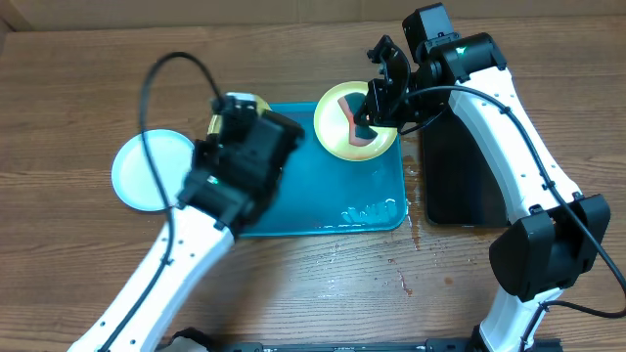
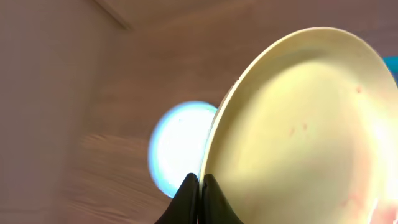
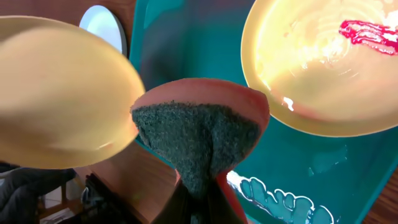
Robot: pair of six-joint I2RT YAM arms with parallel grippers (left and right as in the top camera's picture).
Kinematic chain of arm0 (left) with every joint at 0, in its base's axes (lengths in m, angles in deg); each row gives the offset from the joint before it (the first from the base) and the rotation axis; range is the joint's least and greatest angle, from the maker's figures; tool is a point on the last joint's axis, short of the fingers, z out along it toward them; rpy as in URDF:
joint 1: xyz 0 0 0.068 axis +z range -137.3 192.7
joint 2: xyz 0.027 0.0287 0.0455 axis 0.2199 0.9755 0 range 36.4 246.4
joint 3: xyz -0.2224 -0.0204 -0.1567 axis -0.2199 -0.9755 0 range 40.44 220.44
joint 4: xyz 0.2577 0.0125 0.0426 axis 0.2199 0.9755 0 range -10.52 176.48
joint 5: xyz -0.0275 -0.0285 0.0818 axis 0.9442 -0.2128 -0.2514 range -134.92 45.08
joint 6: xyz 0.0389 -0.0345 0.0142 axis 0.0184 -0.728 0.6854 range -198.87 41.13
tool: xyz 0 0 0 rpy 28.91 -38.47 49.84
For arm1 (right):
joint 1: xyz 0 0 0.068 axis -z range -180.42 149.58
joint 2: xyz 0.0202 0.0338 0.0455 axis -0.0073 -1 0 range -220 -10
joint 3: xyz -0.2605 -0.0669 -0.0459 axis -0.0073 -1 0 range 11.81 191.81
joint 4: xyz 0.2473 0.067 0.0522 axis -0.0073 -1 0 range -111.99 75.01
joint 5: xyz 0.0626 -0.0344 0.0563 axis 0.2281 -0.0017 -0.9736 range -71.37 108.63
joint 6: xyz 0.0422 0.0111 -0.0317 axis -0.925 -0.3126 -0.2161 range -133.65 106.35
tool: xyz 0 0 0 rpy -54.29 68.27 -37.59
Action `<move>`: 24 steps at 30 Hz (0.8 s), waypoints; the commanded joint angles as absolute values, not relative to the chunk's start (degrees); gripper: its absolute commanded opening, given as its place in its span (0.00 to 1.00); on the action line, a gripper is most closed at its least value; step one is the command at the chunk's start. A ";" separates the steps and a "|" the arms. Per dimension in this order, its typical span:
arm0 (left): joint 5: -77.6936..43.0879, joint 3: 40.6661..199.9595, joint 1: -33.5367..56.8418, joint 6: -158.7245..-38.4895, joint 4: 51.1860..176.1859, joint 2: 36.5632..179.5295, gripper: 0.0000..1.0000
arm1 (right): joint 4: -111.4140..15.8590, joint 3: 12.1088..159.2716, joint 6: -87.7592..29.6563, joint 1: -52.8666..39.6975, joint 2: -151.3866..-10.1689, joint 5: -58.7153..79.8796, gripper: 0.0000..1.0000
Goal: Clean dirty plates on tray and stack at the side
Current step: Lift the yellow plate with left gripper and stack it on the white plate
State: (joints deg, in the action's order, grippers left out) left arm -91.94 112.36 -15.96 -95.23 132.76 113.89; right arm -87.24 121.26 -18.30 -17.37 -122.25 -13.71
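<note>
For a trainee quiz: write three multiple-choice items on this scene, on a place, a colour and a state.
1. The light blue plate lies: A on the turquoise tray; B on the table left of it; C in the right gripper.
2. The smear on the yellow-green plate under the sponge is: A red; B brown; C green.
3. The left gripper is: A open; B shut on a pale yellow plate's rim; C shut on the sponge.
Key: B, it rests on wood; A, a red streak; B, fingers pinch the rim.

A brown wood-grain surface (image 1: 78, 88) is seen throughout, evenly lit; small dark wet spots (image 1: 415, 235) are scattered on it.
</note>
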 commanded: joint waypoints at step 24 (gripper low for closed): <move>-43.55 108.95 42.70 -95.82 124.67 131.40 0.04 | -87.39 122.51 -17.95 -17.17 -121.11 -13.80 0.04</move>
